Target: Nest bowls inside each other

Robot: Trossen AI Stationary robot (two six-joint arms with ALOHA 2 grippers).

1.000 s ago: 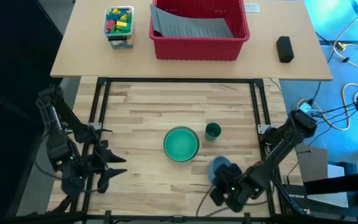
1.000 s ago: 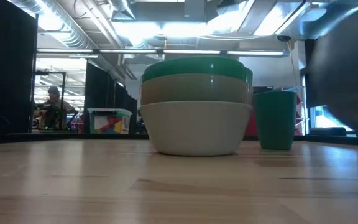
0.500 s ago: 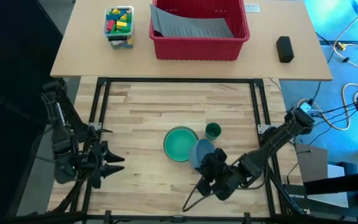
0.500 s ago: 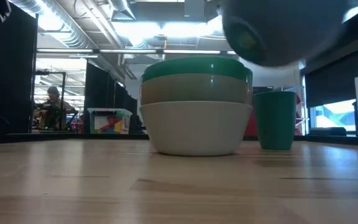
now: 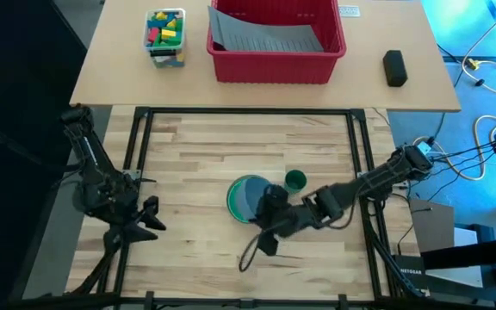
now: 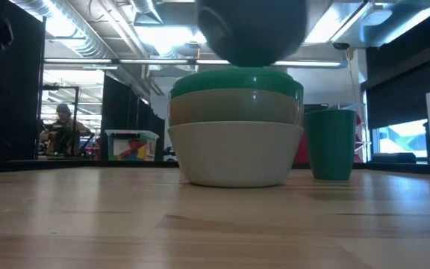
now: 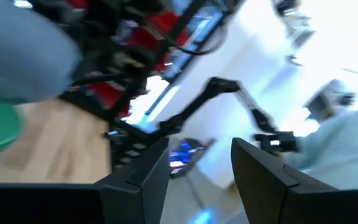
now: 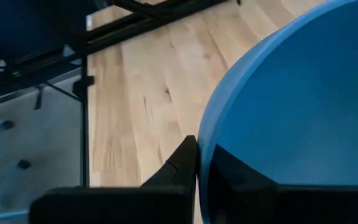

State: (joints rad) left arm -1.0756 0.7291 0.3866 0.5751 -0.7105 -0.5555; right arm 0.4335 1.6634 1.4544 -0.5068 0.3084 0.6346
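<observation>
In the middle of the table stands a stack of bowls: grey-white (image 6: 236, 153) at the bottom, a pale one (image 6: 236, 106) in it, and teal green (image 5: 232, 196) on top. A light blue bowl (image 5: 248, 196) hangs right over this stack, with my right gripper (image 5: 268, 201) shut on it. In the low view its underside (image 6: 252, 30) shows dark, just above the teal rim (image 6: 236, 77). Just right of the stack a small dark green cup (image 5: 295, 181) stands upright. My left gripper (image 5: 149, 215) waits open at the table's left side, nothing between its fingers. My right gripper pinches the light blue bowl's rim (image 8: 207, 140) on the side toward the table's near right, one finger (image 8: 180, 160) outside the wall and one inside. It comes from the table's right, slanting down. The bowl is lifted clear, mouth up, over the stack.
A red bin (image 5: 275, 41) and a clear box of coloured blocks (image 5: 165, 36) sit on the far table, with a black object (image 5: 393, 67) at its right. Bare wood lies to the left of and in front of the stack. A person shows far off in the room (image 6: 62, 127).
My right gripper has carried the light blue bowl up from the near right of the table and leftward to above the stack, rolling as it went. My left arm has folded back at the left side, and its gripper has tipped up.
</observation>
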